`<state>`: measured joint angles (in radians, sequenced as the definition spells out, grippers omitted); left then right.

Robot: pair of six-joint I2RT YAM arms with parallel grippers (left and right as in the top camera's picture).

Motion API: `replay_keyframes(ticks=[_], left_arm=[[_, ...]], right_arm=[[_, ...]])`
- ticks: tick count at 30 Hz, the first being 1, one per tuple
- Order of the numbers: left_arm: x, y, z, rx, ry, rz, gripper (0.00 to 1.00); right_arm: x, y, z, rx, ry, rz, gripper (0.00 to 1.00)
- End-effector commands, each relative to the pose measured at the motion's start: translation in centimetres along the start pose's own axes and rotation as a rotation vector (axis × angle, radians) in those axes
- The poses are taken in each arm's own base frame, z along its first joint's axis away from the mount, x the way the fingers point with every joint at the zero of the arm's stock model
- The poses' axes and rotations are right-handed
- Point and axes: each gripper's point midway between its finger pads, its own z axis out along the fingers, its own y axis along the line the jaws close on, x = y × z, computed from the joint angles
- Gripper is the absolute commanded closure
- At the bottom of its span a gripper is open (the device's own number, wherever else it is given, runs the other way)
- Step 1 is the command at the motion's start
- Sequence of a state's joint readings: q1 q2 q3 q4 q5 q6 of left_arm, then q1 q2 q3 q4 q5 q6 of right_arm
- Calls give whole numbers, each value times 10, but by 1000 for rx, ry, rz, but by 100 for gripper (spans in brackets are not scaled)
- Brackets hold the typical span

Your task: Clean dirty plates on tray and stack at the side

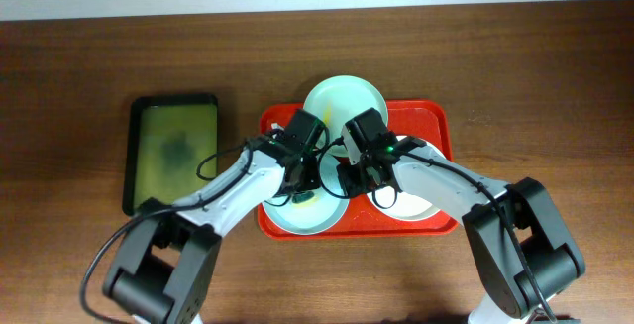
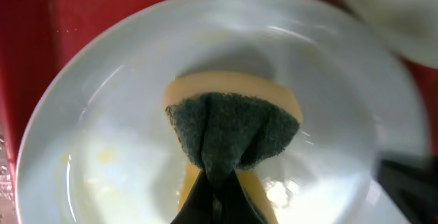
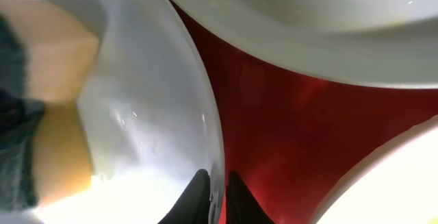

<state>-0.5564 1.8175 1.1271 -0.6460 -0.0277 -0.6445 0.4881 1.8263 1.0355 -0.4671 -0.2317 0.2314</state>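
Black fingers of the left end effector (image 2: 217, 195) are shut tight on a sponge (image 2: 233, 125), which is pinched at its middle. The sponge is yellow with a rough dark green side. It is pressed down onto the inside of the pale blue plate (image 2: 102, 107). A few small yellow smears (image 2: 102, 157) are seen on this plate, just beside the sponge.

The right end effector (image 3: 215, 193) is clamped on the rim of the same plate. One finger is set inside the rim and one outside it. Bare red tray floor is seen right next to the gripped rim.

The pale blue plate is laid in the near left part of the red tray (image 1: 443, 128). The pale green plate (image 1: 344, 101) is placed at the far side of the tray, and part of it is stuck out over the far rim. The white plate (image 1: 416, 208) is set in the near right corner, close to the blue one. All three plates are found on the tray.

The tray is laid in the middle of a brown wooden worktop (image 1: 555, 66). A smaller dark green tray (image 1: 128, 156) is placed to its left, apart from it. A dark blotch (image 1: 178, 149) is seen on the floor of that smaller tray.
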Motion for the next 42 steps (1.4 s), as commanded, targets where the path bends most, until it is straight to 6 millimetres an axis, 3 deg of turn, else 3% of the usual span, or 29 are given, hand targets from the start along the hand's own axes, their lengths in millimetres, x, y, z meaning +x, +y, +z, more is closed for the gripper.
replay_keyframes(ticks=[1,5,8,12,17,20,25,30,34,42], left_arm=[[-3,32,19,-193,-33,21,100],[-11,69,8,-402,-98,47,100],[-17,84,-8,-495,-139,62,100],[-24,71,-26,-419,-171,40,100],[-30,35,-57,-176,-195,-4,100],[-33,26,-76,-79,-209,-28,100],[-44,44,-107,-5,-239,-114,100],[-51,99,-127,-57,-251,-254,100],[-52,136,-128,-105,-231,-351,100],[-51,183,-131,-158,-218,-485,100]], right_arm=[[5,0,5,10,16,-11,89],[5,0,5,10,17,-11,91],[5,0,5,10,16,-11,96],[3,0,5,8,10,-13,96],[-10,6,-4,2,-15,-27,96],[-19,10,-14,-3,-40,-44,96],[-41,16,-47,33,-94,-82,96],[-62,-3,-96,242,-117,-123,96],[-77,-14,-139,468,-149,-158,96],[-100,13,-210,810,-289,-323,96]])
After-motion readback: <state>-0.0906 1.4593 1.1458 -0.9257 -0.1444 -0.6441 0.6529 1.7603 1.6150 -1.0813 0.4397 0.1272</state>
